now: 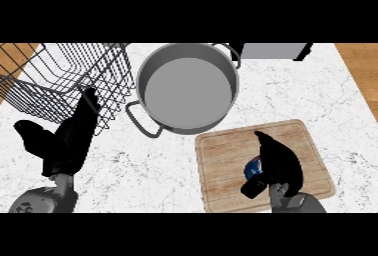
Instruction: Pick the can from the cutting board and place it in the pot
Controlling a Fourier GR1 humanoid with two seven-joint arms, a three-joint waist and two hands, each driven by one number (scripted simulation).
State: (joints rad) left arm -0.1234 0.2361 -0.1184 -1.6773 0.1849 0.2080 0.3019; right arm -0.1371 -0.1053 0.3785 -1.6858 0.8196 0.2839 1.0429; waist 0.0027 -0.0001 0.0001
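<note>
The right hand (pixel 279 159) reaches over the blue can (pixel 252 168) on the near cutting board (pixel 221 150) to lift it to the far pot (pixel 184 90), while the left hand (pixel 70 137) rests open.

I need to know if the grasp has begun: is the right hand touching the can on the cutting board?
Cannot tell. In the head view the right hand lies over the can, hiding all but a blue sliver, so neither contact nor gap shows.
</note>
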